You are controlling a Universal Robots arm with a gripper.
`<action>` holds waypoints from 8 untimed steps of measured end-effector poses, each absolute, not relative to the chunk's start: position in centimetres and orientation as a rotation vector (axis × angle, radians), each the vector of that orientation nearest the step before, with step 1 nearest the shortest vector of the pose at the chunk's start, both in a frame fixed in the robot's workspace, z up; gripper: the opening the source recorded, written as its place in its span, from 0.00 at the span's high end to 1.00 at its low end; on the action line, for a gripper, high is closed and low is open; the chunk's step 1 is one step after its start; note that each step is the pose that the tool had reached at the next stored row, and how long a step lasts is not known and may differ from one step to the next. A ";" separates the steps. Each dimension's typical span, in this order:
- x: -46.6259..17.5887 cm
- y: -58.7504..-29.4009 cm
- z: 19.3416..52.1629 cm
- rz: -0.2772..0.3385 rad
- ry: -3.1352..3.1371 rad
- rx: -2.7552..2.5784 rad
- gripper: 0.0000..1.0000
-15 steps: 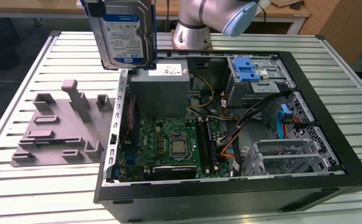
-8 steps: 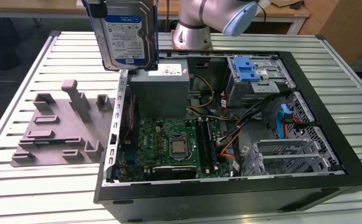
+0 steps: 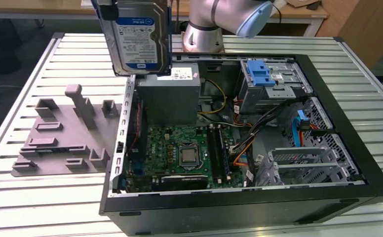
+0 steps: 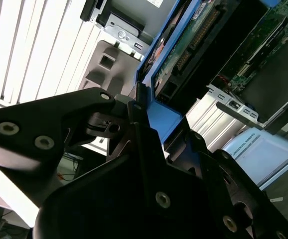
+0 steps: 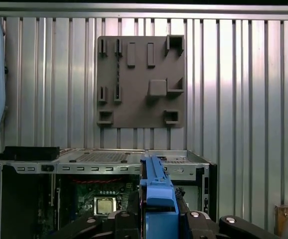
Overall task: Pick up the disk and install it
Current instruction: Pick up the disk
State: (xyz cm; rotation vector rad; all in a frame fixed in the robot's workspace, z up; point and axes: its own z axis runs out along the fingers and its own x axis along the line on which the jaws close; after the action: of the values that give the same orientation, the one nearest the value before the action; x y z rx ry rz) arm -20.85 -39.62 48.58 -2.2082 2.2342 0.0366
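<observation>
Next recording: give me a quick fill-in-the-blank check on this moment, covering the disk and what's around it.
1. The gripper holds the disk in the air, its fingers closed on the disk's ____ carrier frame.
2. In the exterior view, the grey fixture plate lies on the slatted table to the ____ of the computer case.
3. Inside the case, the green ____ lies flat with its processor socket showing.

Missing words: blue; left; motherboard.
</observation>
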 end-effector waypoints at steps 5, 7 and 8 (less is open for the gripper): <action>-19.8 -39.7 48.6 0.037 2.234 -2.208 0.64; -19.6 -40.0 48.6 0.037 2.234 -2.208 0.64; -19.6 -40.2 48.6 0.037 2.234 -2.208 0.64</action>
State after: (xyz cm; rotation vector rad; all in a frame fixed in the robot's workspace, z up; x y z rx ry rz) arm -19.55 -40.19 48.58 -2.2083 2.2342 0.0366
